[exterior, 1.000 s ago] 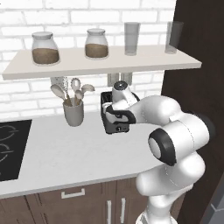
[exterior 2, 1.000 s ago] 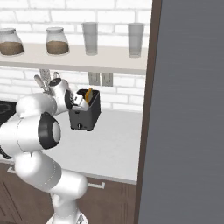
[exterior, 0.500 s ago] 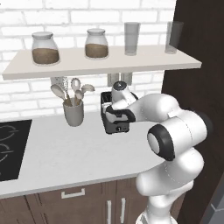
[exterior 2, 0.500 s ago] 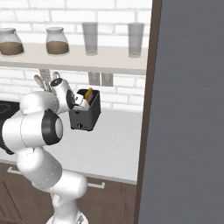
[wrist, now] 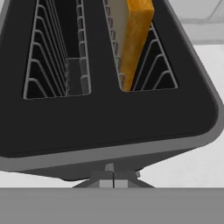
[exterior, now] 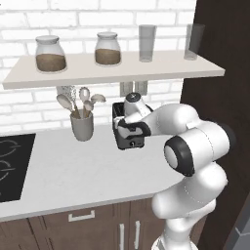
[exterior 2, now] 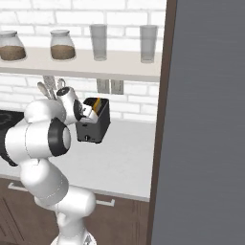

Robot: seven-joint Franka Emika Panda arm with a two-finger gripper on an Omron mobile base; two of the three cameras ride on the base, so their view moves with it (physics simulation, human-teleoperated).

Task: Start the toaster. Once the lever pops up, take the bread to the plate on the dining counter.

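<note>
Toaster (exterior: 128, 133) sits mid-frame on the counter (exterior: 73, 171), bread (wrist: 136, 39) in its right slot; your closed, empty hand (wrist: 113, 181) hangs at its front edge, so you likely press the lever down next.

Utensil cup (exterior: 82, 126), jars (exterior: 50, 53), glasses (exterior: 147, 43)

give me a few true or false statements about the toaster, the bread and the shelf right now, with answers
1. The bread stands in one slot of the toaster and the other slot is bare. True.
2. The gripper is wide open. False: its fingertips are shut together at the toaster's front.
3. Two jars and two glasses sit on the shelf. True.
4. The utensil cup lies tipped over. False: it stands upright beside the toaster.
</note>
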